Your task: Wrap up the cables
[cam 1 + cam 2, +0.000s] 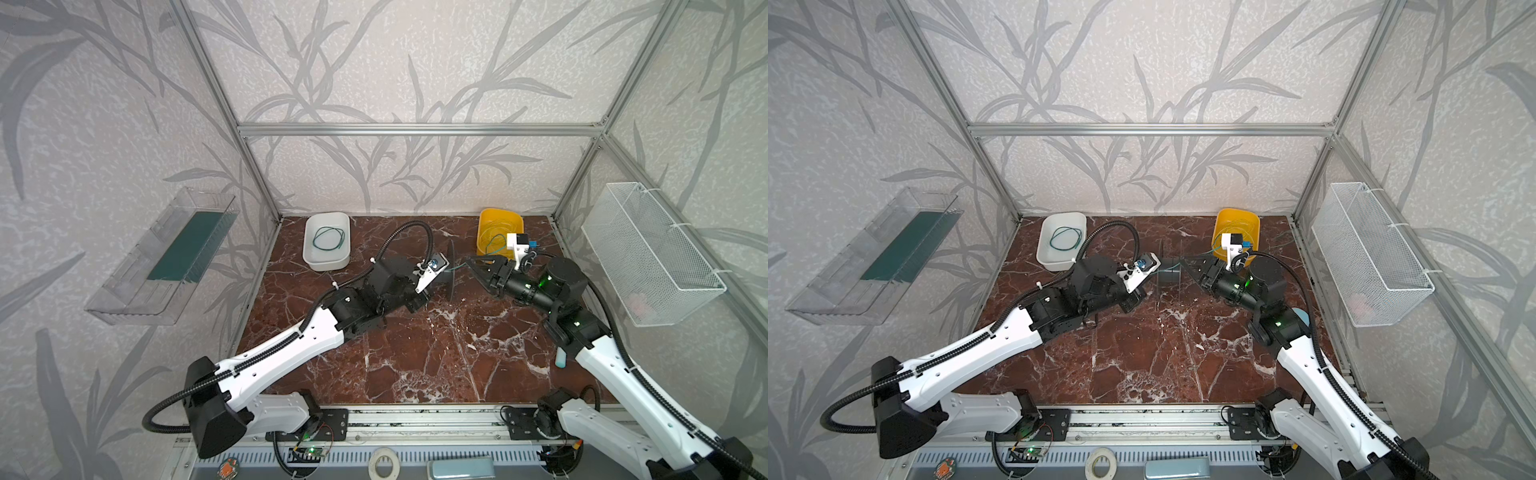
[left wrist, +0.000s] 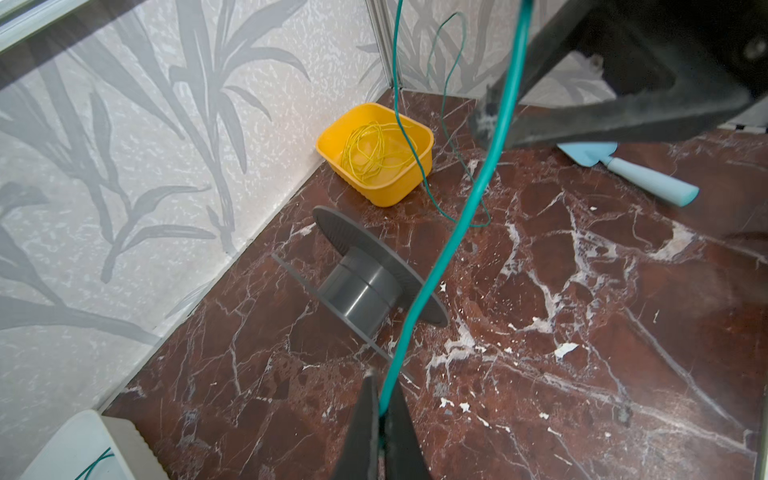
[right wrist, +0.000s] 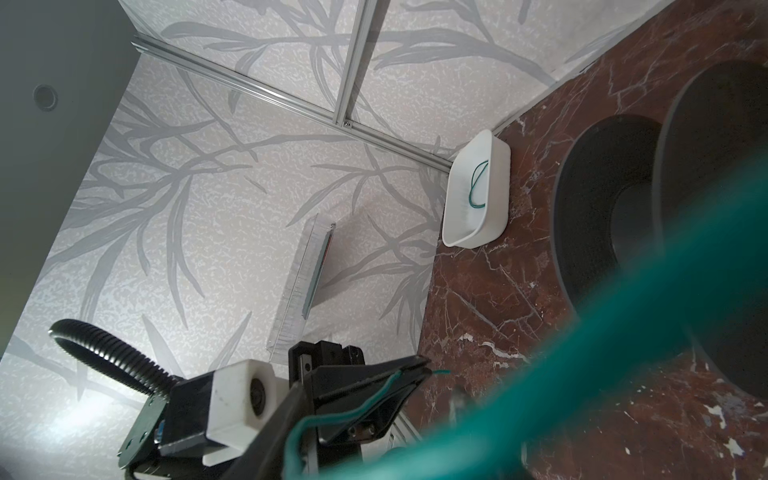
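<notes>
Marble table (image 1: 415, 353) was under both grippers. White tub (image 1: 328, 261) sat out to the left of my left gripper, well apart, by the back wall. Yellow tub (image 2: 409, 187) sat just beyond my right gripper, also at the back wall. Grey spool (image 2: 365, 286) rested on its flange rims on the table, between the two grippers, below and just ahead of the left one.

Left gripper (image 2: 381, 379) was clamped tight on the green cable (image 2: 440, 266), pinched right at the fingertips. Right gripper (image 1: 471, 270) faced it across the spool, jaws spread apart. The cable ran through that gap; couldn't tell if it touched a finger.

From the left pinch the cable rose over the spool to the right gripper. Its slack hung past the yellow tub and looped on the table beside it. Second green cable (image 1: 328, 239) lay coiled in the white tub. Yellow wire (image 2: 370, 153) was bundled in the yellow tub.
</notes>
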